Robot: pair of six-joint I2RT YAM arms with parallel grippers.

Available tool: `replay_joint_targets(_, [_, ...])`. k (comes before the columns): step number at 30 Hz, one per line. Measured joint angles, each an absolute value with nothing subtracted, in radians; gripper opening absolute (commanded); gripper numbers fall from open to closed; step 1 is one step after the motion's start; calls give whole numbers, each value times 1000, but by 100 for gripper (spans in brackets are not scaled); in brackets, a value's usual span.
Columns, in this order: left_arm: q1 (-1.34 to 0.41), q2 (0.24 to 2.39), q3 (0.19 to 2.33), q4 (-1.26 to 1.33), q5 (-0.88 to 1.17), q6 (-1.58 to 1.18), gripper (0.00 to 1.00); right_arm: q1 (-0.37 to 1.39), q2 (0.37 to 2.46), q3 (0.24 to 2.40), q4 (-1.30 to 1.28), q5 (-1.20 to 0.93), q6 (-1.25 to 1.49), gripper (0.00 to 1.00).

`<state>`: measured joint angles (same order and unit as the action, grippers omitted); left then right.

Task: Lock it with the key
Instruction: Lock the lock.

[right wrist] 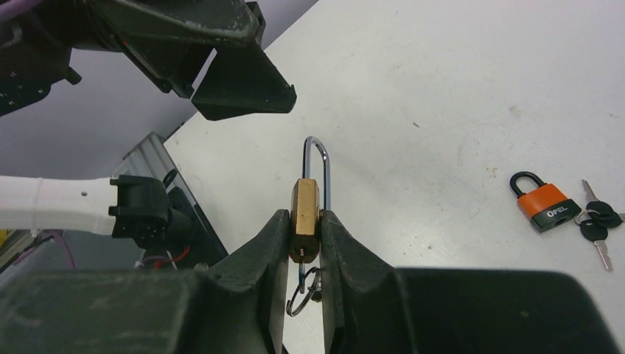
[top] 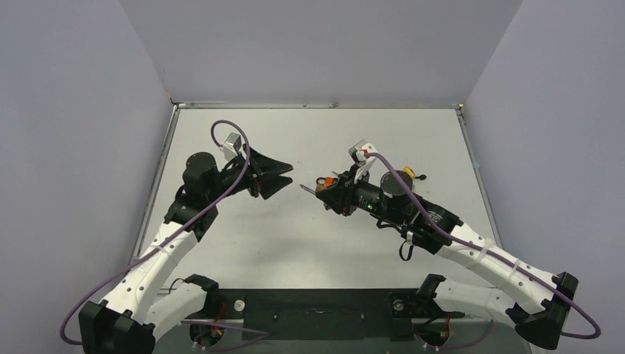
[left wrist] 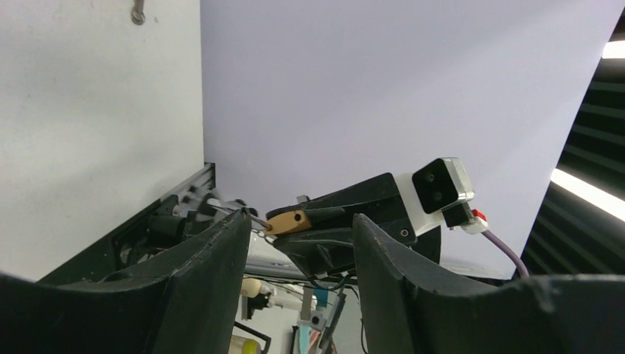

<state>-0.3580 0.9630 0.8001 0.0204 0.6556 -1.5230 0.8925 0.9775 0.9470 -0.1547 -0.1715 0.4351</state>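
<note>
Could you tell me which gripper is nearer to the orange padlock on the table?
Right. The right gripper, clamping a brass padlock, is just left of the orange padlock; the left gripper, open, is farther left.

The left arm [top: 158,254] and right arm [top: 479,258] have white tubular links between black joints and bases. Each carries a purple cable [left wrist: 511,253] and a small white wrist camera [left wrist: 440,184] with dark lenses. The left gripper [top: 290,172] and right gripper [right wrist: 304,214] have black wedge-shaped fingers [left wrist: 214,287].

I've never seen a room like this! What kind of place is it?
Probably a robot test lab. Two robot arms are fixed to a white table, plain walls box it in, and the right gripper holds a brass padlock, with an orange padlock lying nearby.
</note>
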Motion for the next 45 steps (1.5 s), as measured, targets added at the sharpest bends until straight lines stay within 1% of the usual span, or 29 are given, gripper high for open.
replay_joint_targets(4, [-388,948,795,45,653,-1557,48,912,978,956,-199,-176,418,0])
replay_joint_targets(8, [-404,944,797,20,646,-1514,45,918,978,982,-219,-179,408,0])
replay_joint_targets(13, [-404,973,886,-84,651,-1306,44,918,976,1019,-234,-200,404,0])
replay_joint_targets(17, [-404,976,979,-92,677,-1112,44,918,966,1041,-249,-241,405,0])
replay_joint_targets(23, [-404,955,1111,-75,789,-842,44,918,932,1098,-270,-322,424,0])
replay_joint_targets(25, [-404,949,1142,-48,856,-779,44,918,918,1125,-272,-353,435,0])
replay_joint_targets(29, [-405,941,1179,28,997,-724,44,918,890,1171,-271,-408,462,0])
replay_joint_targets(33, [-407,948,1222,62,1090,-701,44,918,868,1209,-270,-455,489,0])
replay_joint_targets(40, [-445,978,1274,65,1145,-669,44,924,856,1225,-255,-495,521,0])
replay_joint_targets(45, [-469,1001,1296,-6,1150,-611,43,931,858,1225,-255,-506,533,0])
